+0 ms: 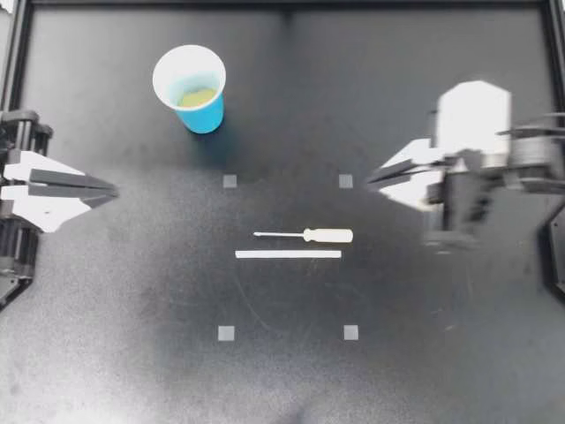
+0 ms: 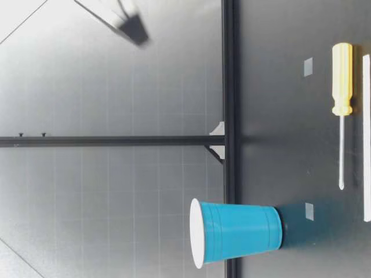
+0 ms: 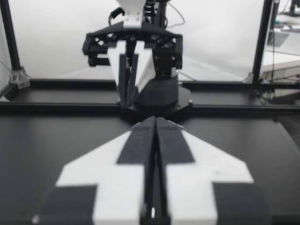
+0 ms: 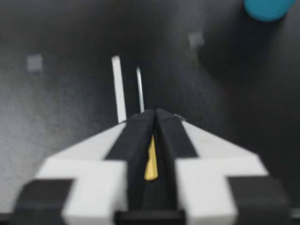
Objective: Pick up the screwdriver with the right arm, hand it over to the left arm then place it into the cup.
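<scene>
Seen from above, with twelve o'clock at the table's far edge, my right gripper (image 1: 371, 175) hangs at about three o'clock, its two fingers slightly apart and opening and holding nothing. Its wrist view shows a sliver of yellow handle through the slot between those fingers, with the metal shaft running on ahead. It seems poised over the tool, not touching it.

The screwdriver (image 1: 305, 235) lies flat near the middle of the black table (image 1: 441, 353), handle toward three o'clock and tip toward nine, at roughly seven o'clock from the right gripper. My left gripper (image 1: 113, 187) waits at nine o'clock, well apart, closed and also empty.

Nothing of the task looks done. Pickup, handover and the drop into the cup are all left, and the right gripper must open wider first.

A thin white strip (image 1: 288, 254) lies just beside the screwdriver, parallel at its six o'clock, near enough to be nipped by mistake. The blue cup (image 1: 190, 88) stands upright at eleven o'clock from the tool, well apart. Four small grey squares (image 1: 229, 181) mark a rectangle around the middle. Nothing blocks the way down.
</scene>
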